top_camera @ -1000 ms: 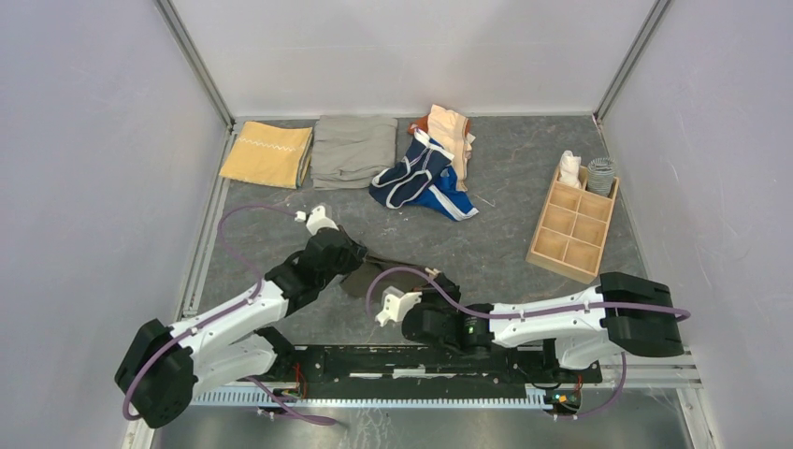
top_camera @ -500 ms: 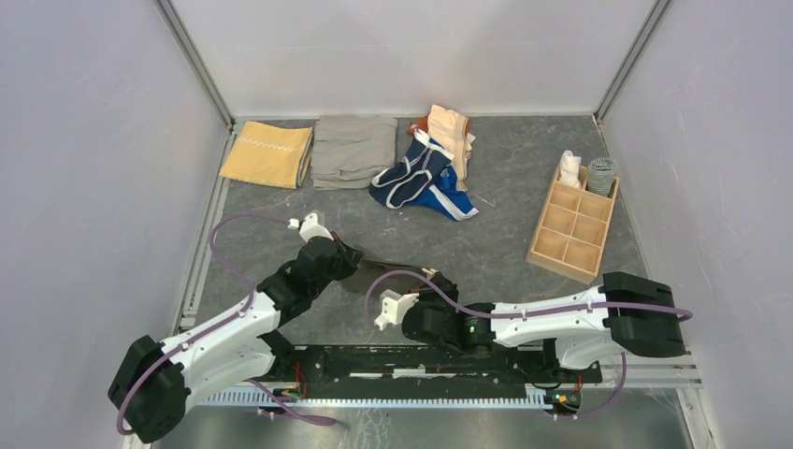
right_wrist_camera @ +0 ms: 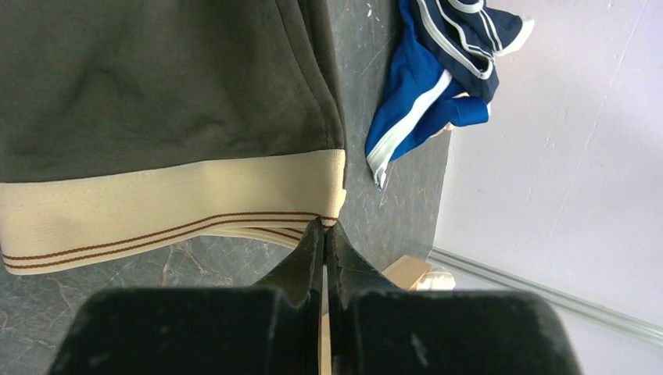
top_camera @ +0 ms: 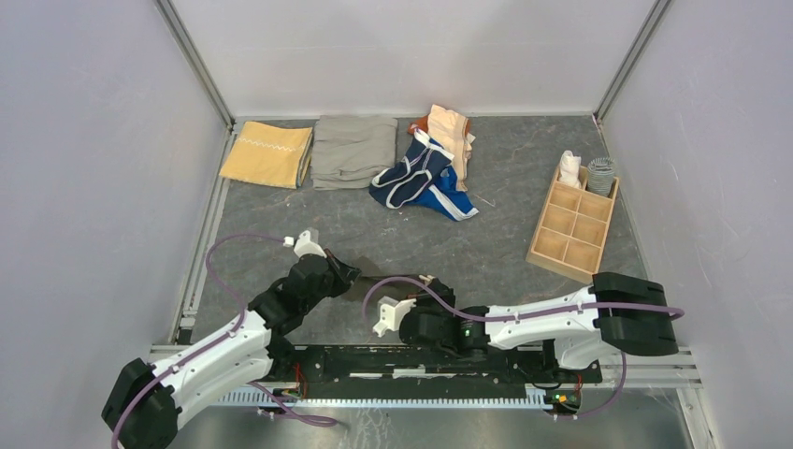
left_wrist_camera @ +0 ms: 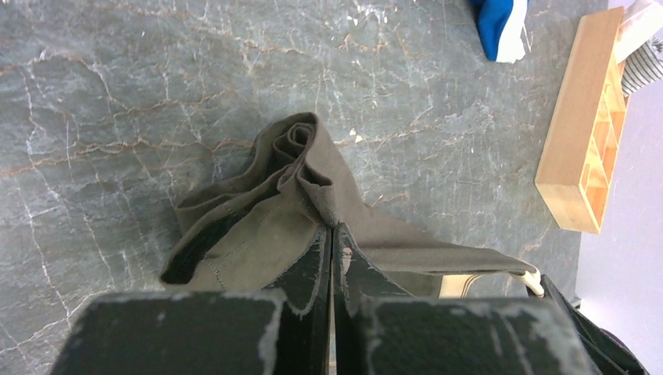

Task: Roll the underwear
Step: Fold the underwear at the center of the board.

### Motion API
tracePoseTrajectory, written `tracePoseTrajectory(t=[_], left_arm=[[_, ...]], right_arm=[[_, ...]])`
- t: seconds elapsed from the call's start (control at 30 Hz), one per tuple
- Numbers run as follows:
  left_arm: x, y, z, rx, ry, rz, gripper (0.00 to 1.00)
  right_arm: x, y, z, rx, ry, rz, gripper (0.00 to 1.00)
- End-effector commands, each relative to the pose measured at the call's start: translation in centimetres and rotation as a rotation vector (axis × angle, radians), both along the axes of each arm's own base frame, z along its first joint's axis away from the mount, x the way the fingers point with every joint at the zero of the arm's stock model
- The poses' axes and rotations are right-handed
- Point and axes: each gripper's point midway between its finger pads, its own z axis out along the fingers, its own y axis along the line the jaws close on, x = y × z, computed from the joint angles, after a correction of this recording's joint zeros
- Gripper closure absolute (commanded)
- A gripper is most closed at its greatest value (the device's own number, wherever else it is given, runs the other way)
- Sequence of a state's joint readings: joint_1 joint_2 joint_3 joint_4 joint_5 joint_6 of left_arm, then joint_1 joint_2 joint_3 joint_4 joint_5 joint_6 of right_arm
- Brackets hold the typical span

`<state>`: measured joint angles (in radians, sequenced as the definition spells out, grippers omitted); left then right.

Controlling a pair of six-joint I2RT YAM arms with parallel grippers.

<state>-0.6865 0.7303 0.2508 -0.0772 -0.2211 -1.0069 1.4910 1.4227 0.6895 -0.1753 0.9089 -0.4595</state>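
Observation:
The dark grey-brown underwear [top_camera: 372, 282] with a tan waistband [right_wrist_camera: 156, 205] is stretched low over the table between my two grippers. My left gripper [left_wrist_camera: 331, 228] is shut on a bunched fold of its fabric [left_wrist_camera: 258, 223], which twists into a small roll just ahead of the tips. My right gripper [right_wrist_camera: 324, 225] is shut on the corner of the waistband. In the top view the left gripper [top_camera: 348, 275] and the right gripper [top_camera: 438, 286] sit near the front edge. Navy underwear with white trim [top_camera: 411, 173], a bright blue piece [top_camera: 451, 202] and a peach piece [top_camera: 451, 131] lie heaped at the back.
A folded mustard-yellow cloth [top_camera: 267, 153] and a folded grey-khaki cloth [top_camera: 353, 150] lie along the back wall. A wooden compartment box [top_camera: 572, 224] stands at the right, with two rolled pieces [top_camera: 569, 168] in its far cells. Walls enclose three sides.
My left arm has drawn back toward the near edge, taking its end of the dark underwear with it. The right gripper has shifted only slightly.

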Motion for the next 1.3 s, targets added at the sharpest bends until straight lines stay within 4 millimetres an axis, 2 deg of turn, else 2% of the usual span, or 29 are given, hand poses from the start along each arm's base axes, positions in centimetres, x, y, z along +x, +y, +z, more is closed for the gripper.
tracePoseTrajectory(t=[0.0, 0.17, 0.4, 0.57, 0.77, 0.93, 1.13, 1.27], left_arm=[[-0.6, 0.3, -0.8, -0.031, 0.040, 0.025, 0.98], [-1.1, 0.6, -1.1, -0.033, 0.050, 0.027, 0.98], [-0.2, 0.4, 0.0, -0.030, 0.034, 0.044, 0.98], [2.0, 0.0, 2.2, -0.002, -0.007, 0.077, 0.98], [5.2, -1.6, 5.3, 0.005, -0.068, 0.079, 0.98], [5.6, -2.1, 5.5, 0.010, -0.079, 0.060, 0.98], [4.0, -2.2, 4.6, -0.035, -0.076, 0.011, 0.98], [2.6, -2.5, 3.2, -0.066, -0.050, -0.031, 0.98]], right_arm=[[-0.8, 0.5, -0.2, -0.007, 0.006, 0.016, 1.00], [-1.2, 0.6, -0.1, -0.027, -0.038, 0.015, 1.00], [1.0, -0.6, 2.4, -0.068, -0.180, -0.055, 1.00], [3.3, -1.7, 4.8, -0.124, -0.249, -0.118, 1.00], [5.1, -1.2, 7.4, -0.120, -0.272, -0.131, 1.00], [4.4, -1.5, 6.2, -0.123, -0.238, -0.098, 1.00], [2.4, -2.1, 4.1, -0.094, -0.189, -0.045, 1.00], [1.1, -2.3, 2.6, -0.091, -0.152, -0.016, 1.00]])
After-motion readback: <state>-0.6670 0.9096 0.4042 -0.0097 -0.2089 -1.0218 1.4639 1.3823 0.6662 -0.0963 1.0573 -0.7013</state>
